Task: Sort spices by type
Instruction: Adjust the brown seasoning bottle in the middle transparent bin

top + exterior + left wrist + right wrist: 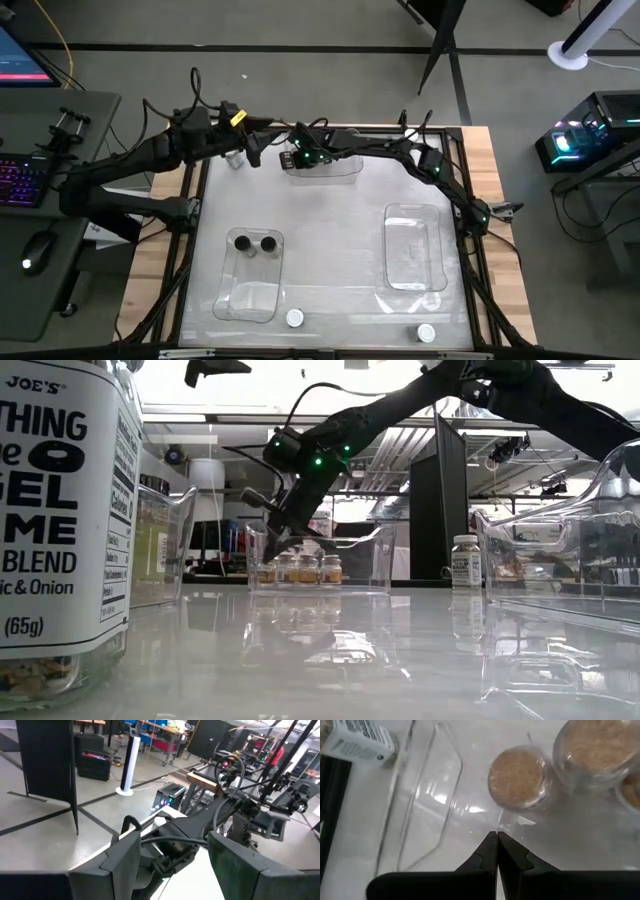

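Right gripper, fingers closed and empty, hangs over the bin at twelve o'clock holding tan jars. Jars look light, rigid, slippery; grip around the body. Left fingers stand apart, empty.

You can see three clear bins, two black-lid jars, two white-lid jars up front.

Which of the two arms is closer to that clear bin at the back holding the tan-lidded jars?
Right. Its tool hangs shut over the back bin; the left tool hovers beside it.
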You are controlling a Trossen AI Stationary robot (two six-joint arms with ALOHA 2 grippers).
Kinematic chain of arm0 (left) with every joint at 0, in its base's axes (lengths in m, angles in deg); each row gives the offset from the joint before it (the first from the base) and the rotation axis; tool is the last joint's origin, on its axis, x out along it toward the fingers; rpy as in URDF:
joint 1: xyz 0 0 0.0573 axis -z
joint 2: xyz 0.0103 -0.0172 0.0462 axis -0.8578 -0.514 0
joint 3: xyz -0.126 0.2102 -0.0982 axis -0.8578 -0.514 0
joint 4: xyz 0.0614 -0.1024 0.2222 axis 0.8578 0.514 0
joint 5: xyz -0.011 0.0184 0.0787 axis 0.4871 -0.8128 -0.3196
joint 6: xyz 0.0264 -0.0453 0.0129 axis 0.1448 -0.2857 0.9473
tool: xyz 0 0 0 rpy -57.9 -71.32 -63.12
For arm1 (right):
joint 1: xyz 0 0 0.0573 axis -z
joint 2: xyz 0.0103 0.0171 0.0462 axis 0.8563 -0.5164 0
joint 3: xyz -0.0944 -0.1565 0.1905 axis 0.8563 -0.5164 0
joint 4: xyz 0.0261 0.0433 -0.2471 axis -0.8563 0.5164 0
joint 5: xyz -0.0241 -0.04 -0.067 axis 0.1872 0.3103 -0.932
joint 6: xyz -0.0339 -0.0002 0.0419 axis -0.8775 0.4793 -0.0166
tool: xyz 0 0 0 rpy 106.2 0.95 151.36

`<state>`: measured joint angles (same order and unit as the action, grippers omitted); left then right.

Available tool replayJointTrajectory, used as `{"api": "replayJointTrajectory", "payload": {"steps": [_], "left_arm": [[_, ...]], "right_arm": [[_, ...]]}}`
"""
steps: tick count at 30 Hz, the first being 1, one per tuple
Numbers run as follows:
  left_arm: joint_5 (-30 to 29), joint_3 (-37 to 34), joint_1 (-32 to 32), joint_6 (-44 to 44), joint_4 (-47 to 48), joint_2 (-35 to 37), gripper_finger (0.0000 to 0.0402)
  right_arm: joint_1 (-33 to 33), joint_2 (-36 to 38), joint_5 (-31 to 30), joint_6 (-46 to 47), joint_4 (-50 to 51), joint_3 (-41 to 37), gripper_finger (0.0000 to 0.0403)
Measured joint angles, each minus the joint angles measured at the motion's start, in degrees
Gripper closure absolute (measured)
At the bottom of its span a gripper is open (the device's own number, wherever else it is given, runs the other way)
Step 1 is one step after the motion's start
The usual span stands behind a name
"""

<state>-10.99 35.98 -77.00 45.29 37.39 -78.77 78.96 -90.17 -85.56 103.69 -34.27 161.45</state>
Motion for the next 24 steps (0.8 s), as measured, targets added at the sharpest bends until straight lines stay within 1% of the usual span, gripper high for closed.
{"api": "replayJointTrajectory", "payload": {"steps": [5, 15, 24], "left_arm": [[0.2, 0.0, 0.0, -0.2, -0.3, 0.0, 0.0184], [0.2, 0.0, 0.4, -1.0, -0.2, 0.0, 0.0184], [0.2, -0.2, 1.2, -0.9, 1.7, 0.0, 0.0184]], "right_arm": [[0.5, -0.6, -1.5, 1.2, -1.5, 0.1, 0.0403], [0.5, -0.9, -9.0, 4.4, -5.0, 0.1, 0.0403], [0.6, -0.9, -9.6, 4.0, -5.2, 0.1, 0.0403]]}}
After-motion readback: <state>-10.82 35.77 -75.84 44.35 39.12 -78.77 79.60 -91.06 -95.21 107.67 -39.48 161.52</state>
